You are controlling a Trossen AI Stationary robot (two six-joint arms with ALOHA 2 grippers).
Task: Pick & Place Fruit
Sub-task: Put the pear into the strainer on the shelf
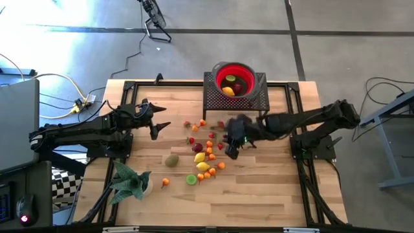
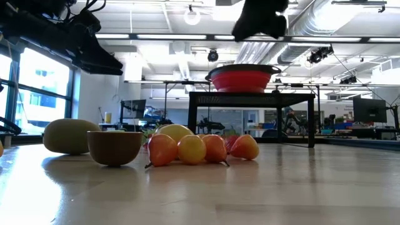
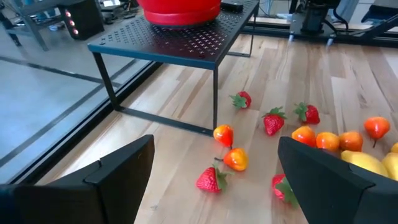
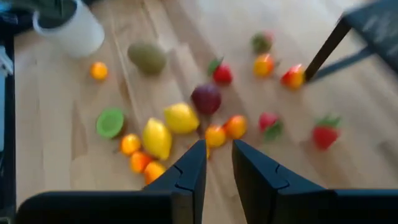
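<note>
My right gripper [image 1: 231,150] hung above scattered fruit [image 1: 202,155] — fingers nearly together, nothing between; left gripper [image 1: 157,122] spread wide, empty.

Wooden table [image 1: 272,188] holds scattered toy fruit [image 1: 202,157], leafy plant [image 1: 129,183] in white pot, black mesh stand [image 1: 237,100].

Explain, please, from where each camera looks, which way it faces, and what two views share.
High view: above the table, facing straight down; both arms show, left end effector, right end effector.
Low view: at tabletop height, facing level across; dark arm parts hang from above.
Left wrist view: on the left arm, facing the strawberries; own fingers wide apart.
Right wrist view: on the right arm, facing down at fruit; own fingers show.
Shared: red bowl on the black stand, also in low view.
</note>
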